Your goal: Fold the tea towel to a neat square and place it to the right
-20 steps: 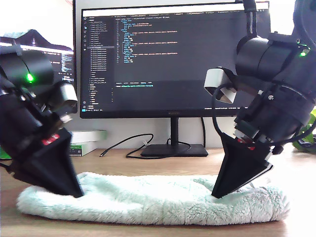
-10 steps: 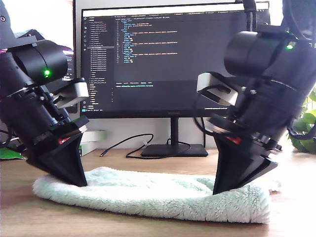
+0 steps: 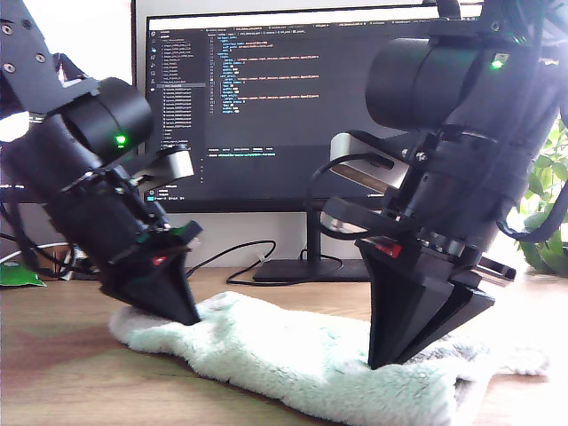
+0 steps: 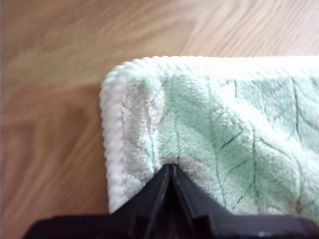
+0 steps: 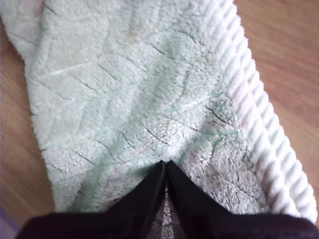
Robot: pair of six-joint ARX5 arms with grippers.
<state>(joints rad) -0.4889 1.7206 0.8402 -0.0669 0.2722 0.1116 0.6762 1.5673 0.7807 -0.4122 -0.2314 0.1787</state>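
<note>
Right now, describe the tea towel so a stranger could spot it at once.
Start at the big dark monitor; on the wooden desk before it lies the tea towel, under two black grippers. It alone is soft: pale mint-green plush with a whitish ribbed hem.

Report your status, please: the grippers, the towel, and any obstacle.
My first gripper and my second gripper shut on the tea towel. Towel partly bunched on the table. Nothing in the way.

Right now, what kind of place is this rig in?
Likely an office or lab desk: a monitor showing code, loose cables on a wooden desktop, a plant at the exterior view's right.
</note>
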